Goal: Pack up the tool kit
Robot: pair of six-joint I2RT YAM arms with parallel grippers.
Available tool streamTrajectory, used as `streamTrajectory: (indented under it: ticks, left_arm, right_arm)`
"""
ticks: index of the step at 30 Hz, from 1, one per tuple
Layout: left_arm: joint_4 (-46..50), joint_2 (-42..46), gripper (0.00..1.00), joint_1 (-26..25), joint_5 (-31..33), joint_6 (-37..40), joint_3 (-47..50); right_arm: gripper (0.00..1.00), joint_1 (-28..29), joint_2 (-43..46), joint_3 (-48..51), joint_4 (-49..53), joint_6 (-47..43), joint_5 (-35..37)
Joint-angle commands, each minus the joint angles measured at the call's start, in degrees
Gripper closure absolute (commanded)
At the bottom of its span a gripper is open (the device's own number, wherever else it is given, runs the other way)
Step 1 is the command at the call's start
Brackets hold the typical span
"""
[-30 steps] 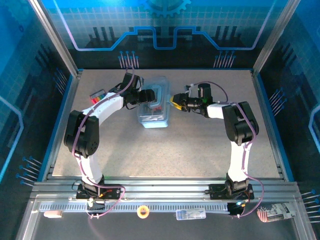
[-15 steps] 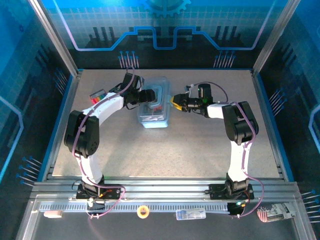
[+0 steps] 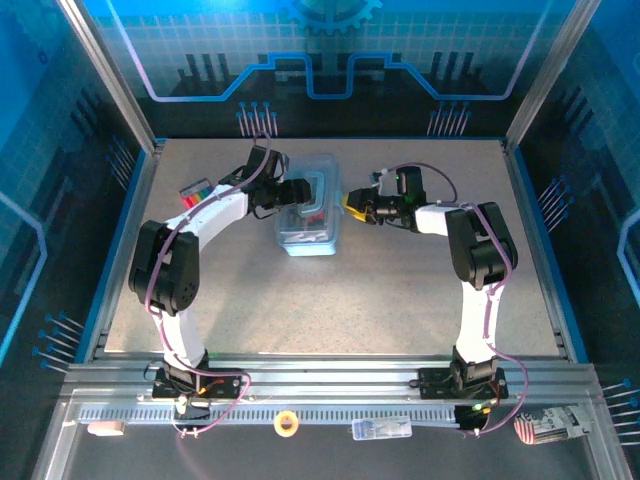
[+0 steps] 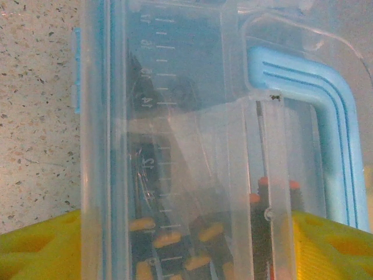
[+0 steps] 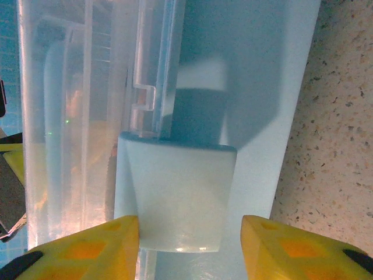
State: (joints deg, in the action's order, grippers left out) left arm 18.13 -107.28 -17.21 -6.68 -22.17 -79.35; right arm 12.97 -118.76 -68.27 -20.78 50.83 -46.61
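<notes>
A: What's on the left?

B: The left gripper point(image 3: 298, 193) has its jaws spread wide with the tool kit case point(image 3: 310, 238) between them. I cannot tell whether they press it or only bracket it. The case sits mid-table, towards the back, and its lid looks down.

A: And the right?

B: The right gripper point(image 5: 189, 227) is part open astride the blue latch point(image 5: 178, 198). One finger touches the latch's edge and the other is just clear, so nothing is held.

A: How should the step go?

B: I'd judge the latch needs snapping shut. Push square on the flap, towards the case, with the left side braced so the box neither slides nor tips.

A: Room to move?

B: There's bare table point(image 3: 380, 310) in front and to the right. A small coloured pack point(image 3: 194, 189) lies well left of the case, and the back edge is near
</notes>
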Motion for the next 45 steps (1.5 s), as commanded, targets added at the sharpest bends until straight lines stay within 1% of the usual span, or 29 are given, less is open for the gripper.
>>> streamTrajectory:
  ticks: [1, 5, 6, 8, 10, 14, 16, 25, 33, 37, 39, 43, 45]
  left_arm:
    - [12.8, -8.8, 0.66, -0.6, -1.3, -0.9, 4.9]
    - [12.8, -9.0, 0.66, -0.6, -1.3, -0.9, 4.8]
    - [12.7, -8.9, 0.66, -0.6, -1.3, -0.9, 4.8]
    - [12.7, -9.1, 0.66, -0.6, -1.3, -0.8, 4.9]
    - [12.6, -9.0, 0.66, -0.6, -1.2, -0.8, 5.1]
    - [12.4, -9.2, 0.66, -0.6, -1.4, -0.8, 5.3]
    - [12.2, -9.3, 0.66, -0.6, -1.5, -0.9, 5.4]
    - [10.9, -9.6, 0.66, -0.8, -2.5, -1.4, 6.0]
    - [6.1, -11.4, 0.68, -2.5, -7.9, -4.5, 8.2]
    - [4.1, -11.9, 0.68, -3.1, -9.4, -5.7, 9.0]
    - [3.6, -12.1, 0.68, -3.5, -10.2, -6.1, 9.1]
    - [3.9, -12.1, 0.68, -4.7, -9.9, -6.4, 8.6]
    - [4.9, -11.4, 0.68, -5.0, -8.8, -6.9, 8.3]
  right_arm:
    - [0.5, -0.5, 1.1, -1.3, 4.7, -2.0, 2.0]
    - [0.5, -0.9, 1.4, -1.8, 5.0, -2.5, 2.4]
    - [0.51, -1.1, 1.3, -2.0, 6.6, -2.5, 2.5]
    - [0.52, -1.3, 1.0, -2.0, 6.5, -2.3, 2.7]
    - [0.58, -1.5, 0.6, -1.9, 5.8, -2.1, 1.9]
    - [0.67, -1.4, 0.1, -1.9, 5.6, -1.8, 1.2]
    - [0.67, -1.3, -0.3, -1.9, 3.9, -1.2, 0.7]
    - [0.66, 1.4, -2.9, -3.4, 4.0, -0.8, 1.6]
    - [0.66, 3.4, -5.0, -3.7, 1.9, 0.9, 2.8]
    - [0.66, 4.1, -5.8, -4.5, 1.9, 1.1, 3.3]
    - [0.66, 4.2, -6.2, -4.8, 1.6, 1.4, 3.3]
    - [0.66, 4.0, -6.5, -5.3, 2.2, 1.5, 3.6]
    - [0.66, 2.4, -4.1, -3.4, 2.8, 1.1, 4.8]
